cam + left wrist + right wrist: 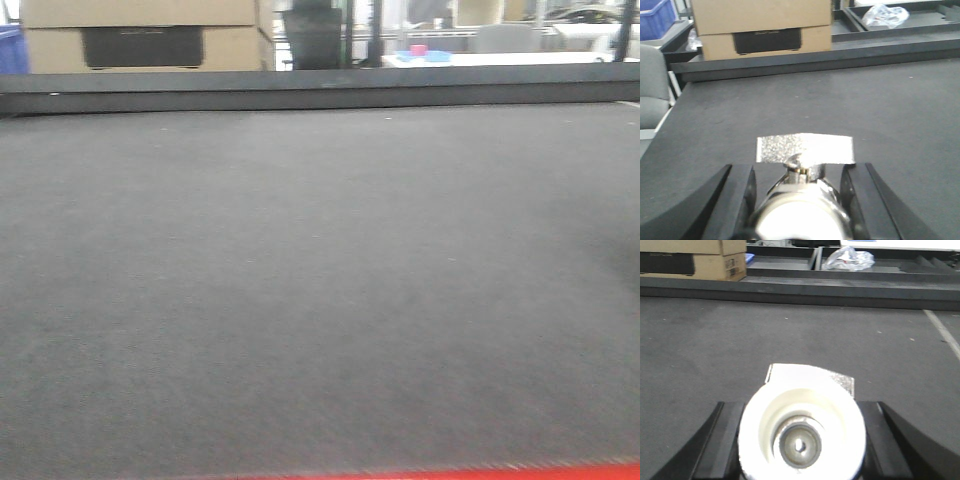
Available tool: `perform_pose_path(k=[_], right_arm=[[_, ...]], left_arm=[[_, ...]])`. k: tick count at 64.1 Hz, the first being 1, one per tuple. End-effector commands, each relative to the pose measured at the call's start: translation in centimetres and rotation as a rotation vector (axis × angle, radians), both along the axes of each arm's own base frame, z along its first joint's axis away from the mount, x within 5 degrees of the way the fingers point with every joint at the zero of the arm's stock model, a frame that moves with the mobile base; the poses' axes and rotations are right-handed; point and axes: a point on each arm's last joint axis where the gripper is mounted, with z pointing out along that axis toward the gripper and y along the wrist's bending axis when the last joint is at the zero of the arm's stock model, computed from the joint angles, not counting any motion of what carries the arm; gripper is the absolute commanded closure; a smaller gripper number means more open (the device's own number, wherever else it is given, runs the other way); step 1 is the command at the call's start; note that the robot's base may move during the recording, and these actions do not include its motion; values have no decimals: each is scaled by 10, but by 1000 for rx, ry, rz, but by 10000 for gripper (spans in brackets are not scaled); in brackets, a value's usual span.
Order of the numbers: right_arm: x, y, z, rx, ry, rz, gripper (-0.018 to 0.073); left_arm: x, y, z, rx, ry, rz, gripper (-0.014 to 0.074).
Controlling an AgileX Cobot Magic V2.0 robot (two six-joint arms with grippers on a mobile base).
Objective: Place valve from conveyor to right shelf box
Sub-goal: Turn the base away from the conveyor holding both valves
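Observation:
The conveyor point(320, 280) fills the front view with its dark grey belt; neither gripper shows there. In the left wrist view, my left gripper point(799, 186) is shut on a silver-grey valve point(800, 207), whose flat sparkly metal handle point(805, 149) sticks out ahead above the belt point(890, 110). In the right wrist view, my right gripper point(801, 437) is shut on a valve point(801, 432), whose white cap faces the camera with a grey ring at its centre. Both black fingers press its sides. The right shelf box is out of view.
Stacked cardboard boxes point(140, 35) stand beyond the belt's black far rail point(320, 88). A blue crate point(655, 20) and a grey chair point(652, 85) are at the left. A crumpled plastic bag point(847, 259) lies in a dark tray behind. A white line point(942, 332) marks the belt's right.

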Motion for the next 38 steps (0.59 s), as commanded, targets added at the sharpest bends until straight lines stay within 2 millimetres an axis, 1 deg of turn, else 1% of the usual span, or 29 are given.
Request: perform_pose_path(k=[1,38], right_arm=[[-2,-1,11,6,-97,-8,721],[-2,-1,11,6,-97,-8,721]], left_arm=[[-2,-1,9,-11,-72,-4,708],[-2,-1,9,-11,-72,-4,708]])
